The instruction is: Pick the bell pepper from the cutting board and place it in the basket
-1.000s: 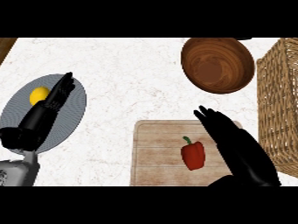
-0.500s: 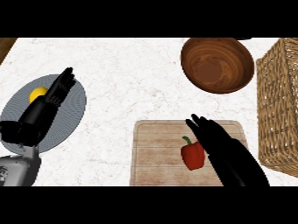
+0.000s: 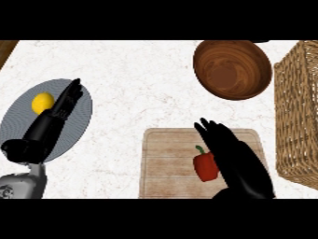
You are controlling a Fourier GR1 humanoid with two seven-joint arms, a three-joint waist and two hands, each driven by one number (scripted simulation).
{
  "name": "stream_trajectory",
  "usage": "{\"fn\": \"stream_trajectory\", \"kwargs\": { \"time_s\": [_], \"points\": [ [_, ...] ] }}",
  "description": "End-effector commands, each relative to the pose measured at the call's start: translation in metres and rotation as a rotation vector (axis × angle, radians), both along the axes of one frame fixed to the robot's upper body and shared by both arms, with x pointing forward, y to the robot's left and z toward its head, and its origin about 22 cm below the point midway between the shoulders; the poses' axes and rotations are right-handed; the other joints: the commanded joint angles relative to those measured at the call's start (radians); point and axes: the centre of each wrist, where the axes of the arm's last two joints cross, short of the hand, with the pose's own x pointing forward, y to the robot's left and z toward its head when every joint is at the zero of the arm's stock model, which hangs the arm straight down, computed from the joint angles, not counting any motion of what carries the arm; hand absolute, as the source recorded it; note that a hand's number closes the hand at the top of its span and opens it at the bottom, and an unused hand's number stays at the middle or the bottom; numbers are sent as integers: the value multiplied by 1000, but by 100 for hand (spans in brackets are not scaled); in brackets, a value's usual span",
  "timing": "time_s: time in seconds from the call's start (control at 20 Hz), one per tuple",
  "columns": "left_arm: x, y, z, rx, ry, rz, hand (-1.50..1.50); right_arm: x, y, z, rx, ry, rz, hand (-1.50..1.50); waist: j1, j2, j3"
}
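A red bell pepper (image 3: 204, 167) with a green stem lies on the wooden cutting board (image 3: 168, 158) at the lower middle. My right hand (image 3: 236, 158) is over the board with straight fingers, right beside the pepper and covering its right edge. It holds nothing. The wicker basket (image 3: 307, 112) stands at the right edge, just right of the board. My left hand (image 3: 54, 119) rests open at the left, fingers pointing up over a grey plate.
A grey plate (image 3: 82, 112) at the left carries a yellow lemon (image 3: 43, 102). A brown wooden bowl (image 3: 231, 69) sits at the back, behind the board and left of the basket. White marble counter lies between plate and board.
My right hand has shifted left across the board, from right of the pepper to covering its right edge. The left hand and the pepper have stayed where they were.
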Motion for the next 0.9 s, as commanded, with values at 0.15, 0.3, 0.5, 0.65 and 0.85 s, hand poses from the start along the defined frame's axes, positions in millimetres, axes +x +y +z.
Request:
{"fn": "stream_trajectory", "kwargs": {
  "time_s": [0.15,0.3,0.5,0.65,0.85],
  "points": [
    [-1,-11,-2,20,-2,3,0,-19,3,-23,-22,24,-4,-150,-4,0,0],
    [17,4,3,-4,2,-8,0,10,15,-49,-49,38,-30,-150,-2,1,0],
    [15,10,-2,3,9,-4,0,17,-8,-24,-74,30,-38,-150,-2,0,0],
    [0,9,0,-8,-4,-3,0,18,-5,-41,-79,68,-49,-150,0,0,0],
    [6,5,14,-7,-3,-5,0,5,14,-59,-79,109,-33,-150,-1,0,0]
  ]
}}
